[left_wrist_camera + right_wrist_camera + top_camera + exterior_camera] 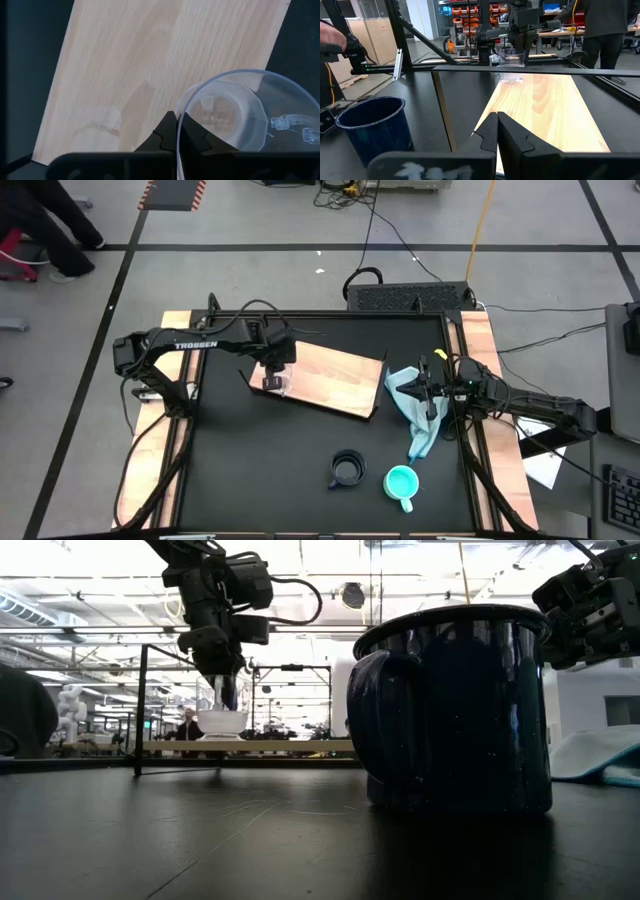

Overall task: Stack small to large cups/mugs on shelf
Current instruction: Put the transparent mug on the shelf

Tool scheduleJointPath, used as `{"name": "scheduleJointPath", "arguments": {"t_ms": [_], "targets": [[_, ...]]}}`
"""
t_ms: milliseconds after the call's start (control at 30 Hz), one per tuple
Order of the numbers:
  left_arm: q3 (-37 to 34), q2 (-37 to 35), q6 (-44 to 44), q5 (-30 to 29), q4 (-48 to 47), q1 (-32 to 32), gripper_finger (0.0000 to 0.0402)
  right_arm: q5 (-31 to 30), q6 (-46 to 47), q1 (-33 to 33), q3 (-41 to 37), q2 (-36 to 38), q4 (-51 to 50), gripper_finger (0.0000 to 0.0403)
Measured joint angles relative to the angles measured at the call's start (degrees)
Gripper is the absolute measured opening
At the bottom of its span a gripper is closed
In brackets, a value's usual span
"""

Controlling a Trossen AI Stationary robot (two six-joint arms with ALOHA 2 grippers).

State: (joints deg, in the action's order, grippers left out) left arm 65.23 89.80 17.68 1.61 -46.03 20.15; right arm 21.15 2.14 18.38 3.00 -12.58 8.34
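The light-brown wooden shelf (330,380) lies at the table's far middle. My left gripper (272,372) is over its left end, shut on the small clear glass cup (240,117), which also shows in the low view (222,723). The black handled mug (347,468) stands upright on the tabletop at the near middle. The turquoise handled mug (401,482) stands just to its right. My right gripper (432,395) is shut and holds nothing; it hovers by the shelf's right end, over the pale blue cloth (415,415). My left gripper pinches the glass cup's rim (179,114), with one finger inside the cup and one outside. The fingers come from above, pointing down. The cup is upright, mouth up, its base at the shelf's top (222,738); I cannot tell whether it rests there or hangs just above.
The shelf stands a little above the tabletop on a thin dark frame (138,705). Pale wooden rails (478,340) run along the table's left and right sides. Bare black tabletop (250,470) lies at the near left.
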Motion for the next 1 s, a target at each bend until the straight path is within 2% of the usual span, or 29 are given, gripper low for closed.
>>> {"name": "scheduleJointPath", "arguments": {"t_ms": [600, 1000], "targets": [[-0.1, 0.1, 0.8, -1.7, -0.2, 2.5, 0.0006, 0.0, 0.2, 0.0, 0.0, 0.0, 0.0, 0.0000], [-0.3, 0.4, 1.6, -2.2, -0.6, 2.4, 0.0112, 0.0, 0.2, 0.0, 0.0, 0.0, -0.1, 0.0000]]}}
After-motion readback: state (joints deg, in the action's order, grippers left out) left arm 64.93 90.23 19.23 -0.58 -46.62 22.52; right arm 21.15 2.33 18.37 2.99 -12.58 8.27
